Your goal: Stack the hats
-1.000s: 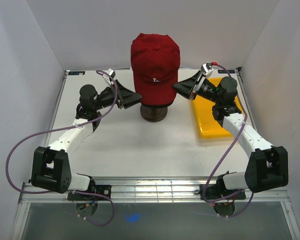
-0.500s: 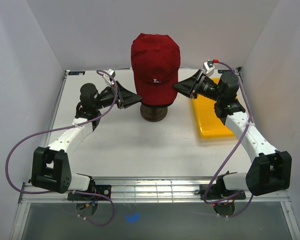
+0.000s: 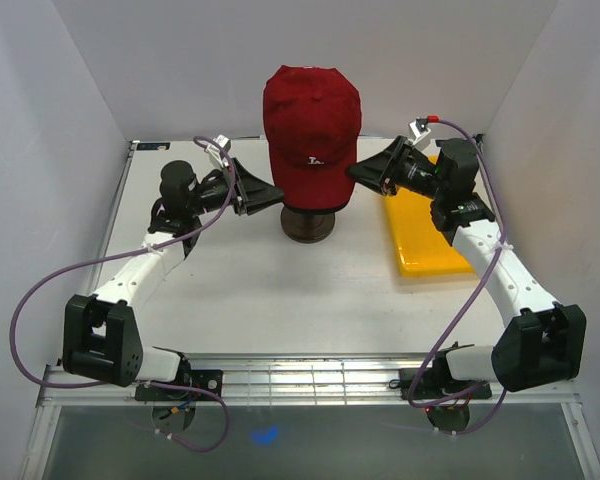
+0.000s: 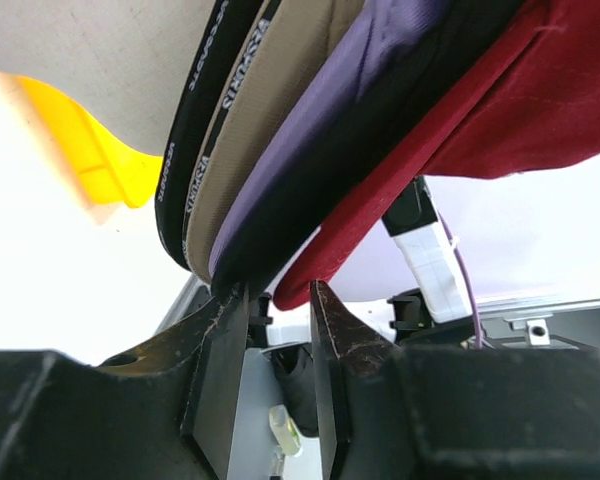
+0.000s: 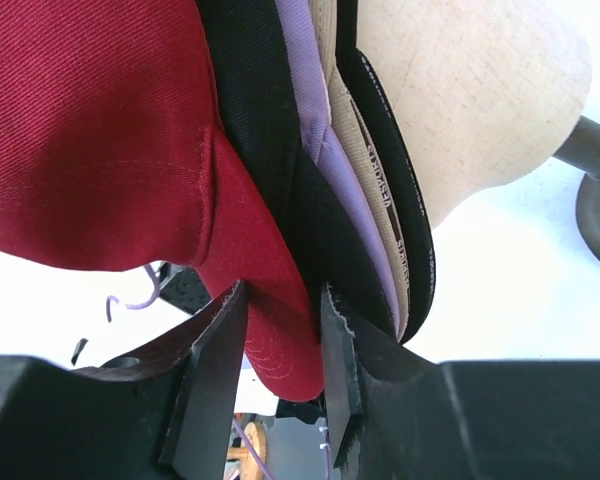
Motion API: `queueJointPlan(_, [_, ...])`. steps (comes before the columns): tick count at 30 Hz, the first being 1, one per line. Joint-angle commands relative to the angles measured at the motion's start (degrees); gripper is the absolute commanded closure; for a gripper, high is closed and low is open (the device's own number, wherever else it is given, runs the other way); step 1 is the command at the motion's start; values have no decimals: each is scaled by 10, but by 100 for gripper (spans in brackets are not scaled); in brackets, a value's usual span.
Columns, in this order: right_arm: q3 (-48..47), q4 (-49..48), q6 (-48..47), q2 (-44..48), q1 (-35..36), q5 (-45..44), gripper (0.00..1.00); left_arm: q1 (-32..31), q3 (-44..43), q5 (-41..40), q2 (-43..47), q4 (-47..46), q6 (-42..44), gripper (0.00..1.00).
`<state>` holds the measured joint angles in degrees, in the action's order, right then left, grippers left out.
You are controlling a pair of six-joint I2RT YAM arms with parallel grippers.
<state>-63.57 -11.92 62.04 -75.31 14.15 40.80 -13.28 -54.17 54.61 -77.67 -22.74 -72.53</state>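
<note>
1. Left gripper [image 4: 278,292]: narrow gap, red hat [image 3: 310,110] brim edge at the tips, not clamped.
2. Right gripper [image 5: 283,292]: pinching the red hat's brim.
3. Red hat tops four other hats [image 4: 270,130] on dummy head [image 5: 470,90], mid-table [image 3: 280,290].
4. Open table in front; yellow tray [image 3: 420,240] on the right.

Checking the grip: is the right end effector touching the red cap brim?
Touching. The right wrist view shows the red cap brim wedged inside the right end effector.

Top cam: high behind the bases [image 3: 170,372], looking down over the table [image 3: 280,290]. Wrist cams: very close, facing the hats [image 3: 311,110] from opposite sides. Hats in all three.
</note>
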Motion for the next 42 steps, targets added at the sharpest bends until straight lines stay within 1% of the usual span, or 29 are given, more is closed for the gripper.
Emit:
queueJointPlan(1, [-29, 59, -34, 3, -4, -43, 60, 4, -37, -16, 27, 57, 44, 58])
queueJointPlan(4, [-35, 66, -36, 7, -5, -44, 57, 7, -53, -23, 35, 97, 68, 55])
queueJointPlan(9, [-48, 73, -36, 18, -8, -45, 52, 8, -99, -42, 41, 188, 114, 53])
queueJointPlan(11, [-59, 81, -38, 22, -11, -46, 51, 10, -111, -49, 48, 207, 134, 53])
queueJointPlan(13, [-69, 94, -39, 26, -14, -42, 50, 10, -140, -57, 51, 259, 168, 53])
queueJointPlan(14, [-78, 99, -41, 28, -18, -41, 50, 11, -152, -70, 53, 300, 181, 53])
queueJointPlan(19, [-87, 118, -46, 49, -40, -32, 46, 11, -216, -110, 64, 389, 233, 52])
queueJointPlan(22, [-89, 153, -63, 65, -66, -13, 45, 11, -235, -143, 79, 444, 268, 52])
queueJointPlan(23, [-89, 171, -72, 77, -80, -10, 41, 11, -238, -151, 85, 463, 276, 52])
queueJointPlan(25, [-88, 202, -97, 90, -92, -13, 39, 11, -238, -171, 103, 478, 295, 52])
queueJointPlan(26, [-89, 243, -135, 107, -102, -21, 36, 11, -234, -178, 110, 493, 302, 52])
queueJointPlan(28, [-91, 286, -179, 125, -107, -56, 32, 11, -225, -200, 137, 506, 323, 52])
queueJointPlan(29, [-91, 308, -225, 146, -109, -73, 27, 11, -214, -209, 147, 522, 331, 52])
queueJointPlan(30, [-91, 353, -247, 158, -110, -91, 25, 11, -209, -217, 159, 530, 339, 52])
queueJointPlan(31, [-90, 373, -267, 168, -109, -125, 23, 11, -204, -232, 181, 536, 352, 51])
queueJointPlan(33, [-83, 400, -311, 203, -109, -159, 17, 11, -183, -245, 204, 552, 364, 51])
queueJointPlan(34, [-75, 423, -322, 214, -109, -186, 16, 11, -176, -251, 214, 557, 373, 51])
queueJointPlan(37, [-53, 453, -352, 253, -109, -230, 11, 11, -158, -270, 245, 580, 389, 51])
queueJointPlan(38, [-47, 458, -358, 269, -110, -239, 8, 11, -154, -273, 254, 587, 390, 51])
queueJointPlan(42, [-14, 466, -372, 295, -109, -262, 4, 11, -137, -274, 269, 591, 393, 51])
